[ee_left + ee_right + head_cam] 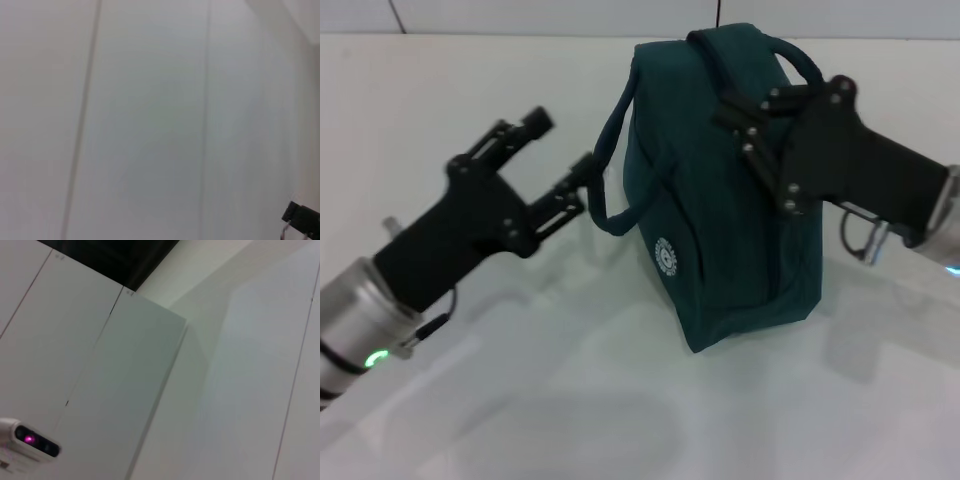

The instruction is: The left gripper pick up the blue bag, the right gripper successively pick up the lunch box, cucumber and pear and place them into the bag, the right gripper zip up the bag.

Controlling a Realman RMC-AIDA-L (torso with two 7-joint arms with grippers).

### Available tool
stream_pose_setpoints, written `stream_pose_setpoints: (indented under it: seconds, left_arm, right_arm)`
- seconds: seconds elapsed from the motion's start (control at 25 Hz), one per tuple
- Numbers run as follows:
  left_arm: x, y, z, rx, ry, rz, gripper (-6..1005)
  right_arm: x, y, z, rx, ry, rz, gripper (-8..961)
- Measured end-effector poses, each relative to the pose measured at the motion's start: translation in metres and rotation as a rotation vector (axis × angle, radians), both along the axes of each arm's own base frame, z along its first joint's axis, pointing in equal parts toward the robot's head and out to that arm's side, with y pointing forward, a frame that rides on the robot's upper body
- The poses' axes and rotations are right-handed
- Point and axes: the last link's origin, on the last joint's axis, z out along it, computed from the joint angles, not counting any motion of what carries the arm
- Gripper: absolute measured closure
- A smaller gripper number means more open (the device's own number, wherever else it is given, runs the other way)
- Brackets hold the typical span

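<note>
Open left gripper point(558, 152), white-logo blue bag point(720, 200), right gripper point(745, 112)

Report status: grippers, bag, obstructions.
Left gripper open, beside blue bag's handle loop. Right gripper at bag top, fingers unclear. Bag upright on table. Nothing blocking.

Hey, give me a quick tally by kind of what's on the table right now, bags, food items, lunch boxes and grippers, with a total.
Bags: 1, the blue bag
Grippers: 2, the left gripper and the right gripper
Food items: 0 in view
Lunch boxes: 0 in view
Total: 3
</note>
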Motion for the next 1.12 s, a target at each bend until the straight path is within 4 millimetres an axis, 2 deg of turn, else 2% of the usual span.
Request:
stream_pose_setpoints:
  seconds: [0.32, 0.6, 0.84, 1.12]
  left_arm:
    - [-0.017, -0.008, 0.015, 0.067, -0.019, 0.072, 244]
    - [-0.030, -0.013, 0.025, 0.142, -0.047, 0.151, 243]
    - [-0.032, -0.017, 0.032, 0.121, -0.072, 0.143, 245]
    - [-0.023, -0.007, 0.016, 0.016, -0.028, 0.112, 244]
  right_arm:
    - [-0.032, 0.011, -0.020, 0.011, -0.012, -0.014, 935]
    - [-0.056, 0.016, -0.027, 0.027, 0.015, -0.002, 935]
    - [-0.058, 0.016, -0.028, 0.028, 0.022, -0.002, 935]
    - [-0.056, 0.015, -0.028, 0.027, 0.023, -0.008, 936]
